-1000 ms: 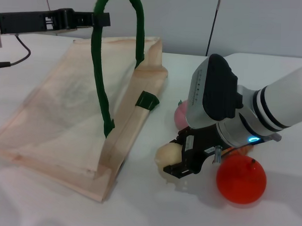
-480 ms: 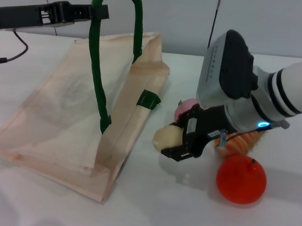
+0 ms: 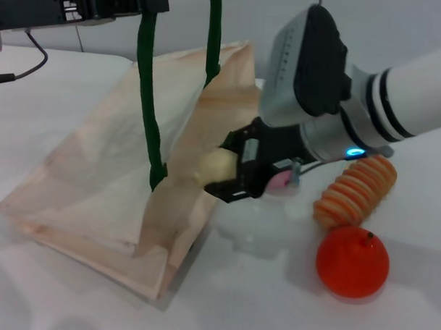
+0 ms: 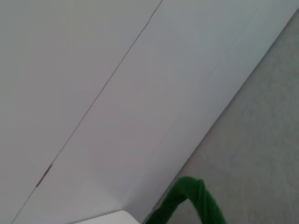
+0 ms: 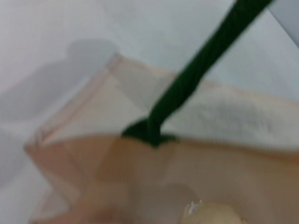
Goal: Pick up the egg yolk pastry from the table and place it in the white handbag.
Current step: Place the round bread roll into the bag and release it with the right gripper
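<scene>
White table: right gripper pinches egg yolk pastry at white handbag

The right gripper reaches in from the right on a thick white and grey arm, its wrist angled downward and to the left; its dark fingers are clamped on a pale ball; the left gripper is stretched out level at upper left, pinching a green handle.
</scene>
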Controlling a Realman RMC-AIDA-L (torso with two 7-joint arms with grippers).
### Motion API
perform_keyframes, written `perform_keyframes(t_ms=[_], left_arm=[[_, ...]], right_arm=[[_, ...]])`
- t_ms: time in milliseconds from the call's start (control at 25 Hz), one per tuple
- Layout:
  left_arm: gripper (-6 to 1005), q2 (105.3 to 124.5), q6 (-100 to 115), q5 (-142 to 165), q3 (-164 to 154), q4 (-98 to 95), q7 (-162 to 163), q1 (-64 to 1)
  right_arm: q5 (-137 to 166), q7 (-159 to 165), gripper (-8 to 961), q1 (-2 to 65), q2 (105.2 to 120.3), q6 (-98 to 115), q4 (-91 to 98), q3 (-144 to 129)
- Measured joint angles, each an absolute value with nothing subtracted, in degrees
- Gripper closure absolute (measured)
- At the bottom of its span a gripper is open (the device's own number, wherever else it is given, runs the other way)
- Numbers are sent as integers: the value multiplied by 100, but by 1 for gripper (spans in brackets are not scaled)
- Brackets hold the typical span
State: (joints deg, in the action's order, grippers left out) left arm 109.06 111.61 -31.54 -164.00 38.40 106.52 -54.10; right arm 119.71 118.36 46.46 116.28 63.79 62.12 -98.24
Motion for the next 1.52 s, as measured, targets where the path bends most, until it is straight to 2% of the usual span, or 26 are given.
perform_keyframes(t_ms=[440, 800, 1280, 1480, 1520], left_arm=[[869, 10898, 11225, -3164, -16400, 3813, 10694, -5615], [869, 10903, 11233, -3291, -16400, 3809, 10709, -5694], [869, 10901, 11233, -3412, -16400, 3796, 10714, -5558], [869, 10846, 11232, -3701, -16400, 3803, 10714, -5305], [869, 10835, 11229, -3787, -16400, 3807, 10714, -5238]], right_arm=[[11087, 11682, 331, 5543, 11631, 5204, 4906, -10648], [10568, 11561, 334, 5930, 11663, 4238, 4434, -11340], [9893, 11136, 341, 6023, 11679, 3839, 4457, -11925], [9956, 11357, 340, 6001, 11632, 3845, 4575, -11914], [10019, 11475, 309, 5999, 11613, 3846, 4586, -11882]])
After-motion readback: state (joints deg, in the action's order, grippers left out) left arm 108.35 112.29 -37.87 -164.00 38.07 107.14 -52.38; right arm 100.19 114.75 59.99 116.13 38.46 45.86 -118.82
